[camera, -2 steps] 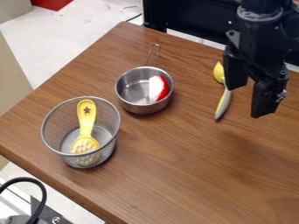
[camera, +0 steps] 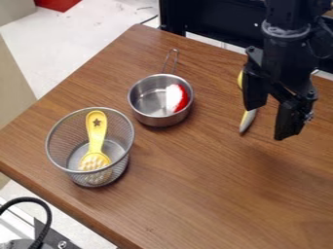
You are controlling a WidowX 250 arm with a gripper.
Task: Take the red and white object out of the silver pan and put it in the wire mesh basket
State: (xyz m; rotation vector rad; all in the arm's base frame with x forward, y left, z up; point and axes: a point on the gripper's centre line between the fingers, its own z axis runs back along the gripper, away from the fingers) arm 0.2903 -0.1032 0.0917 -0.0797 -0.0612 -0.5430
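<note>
With the tool (camera: 267, 124) spread apart, line up over the yellow-and-grey utensil (camera: 248, 120) (lying on the counter (camera: 195, 189), partly hidden behind the tool), then descend straight and close gently across its slim length.

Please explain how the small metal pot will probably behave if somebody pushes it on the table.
The pot looks like stiff metal, so it should keep its shape. It is low and wide, so I expect it to slide before it tips. The red and white piece inside has bare floor beside it and might shift.
</note>
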